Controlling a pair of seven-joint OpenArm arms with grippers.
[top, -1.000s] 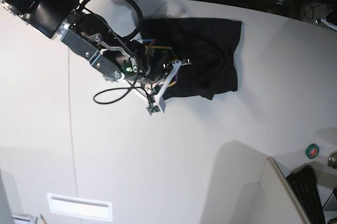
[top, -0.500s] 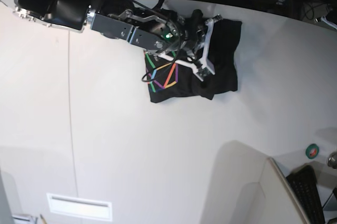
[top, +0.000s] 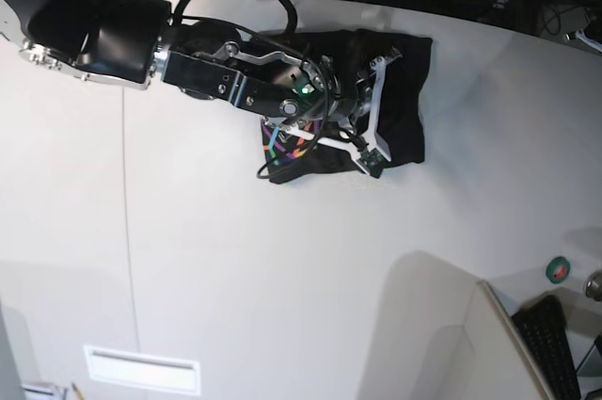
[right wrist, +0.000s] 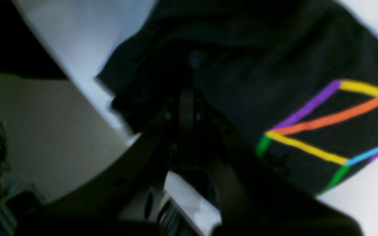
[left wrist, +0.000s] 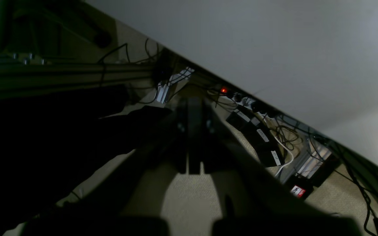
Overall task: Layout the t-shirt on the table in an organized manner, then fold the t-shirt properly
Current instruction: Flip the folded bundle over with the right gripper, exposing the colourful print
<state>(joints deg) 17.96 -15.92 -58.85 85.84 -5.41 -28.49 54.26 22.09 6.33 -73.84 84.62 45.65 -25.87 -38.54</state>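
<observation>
Your t-shirt (top: 400, 108) lies bunched in a rough folded heap in the upper middle of the base view, on the white worktop (top: 282, 268) close to its curved far edge, and it is well short of laid flat. Your right arm reaches in from the upper left of that frame and lies across the left half of the heap, so only a sliver of the coloured line print peeks out beneath it at the lower left of the cloth. The right claw (top: 374, 157) sits at the heap's lower edge with its white fingers (top: 374, 113) drawn together; it is clenched, and from the base view you cannot tell whether any fabric is pinched between them. In the right wrist view the picture is blurred, but you can see the dark cloth filling the upper and right part of the frame, with the print's purple, orange, yellow, green and blue lines at the right, and the claw's closed tips hanging over the black fabric near the worktop's edge. Your left claw (left wrist: 194, 137) shows partly at the upper right edge of the base view; its wrist view shows it clamped tight with nothing in it, aimed past the worktop's edge at a power strip (left wrist: 241, 98) and tangled cables (left wrist: 285, 136) on the floor.
</observation>
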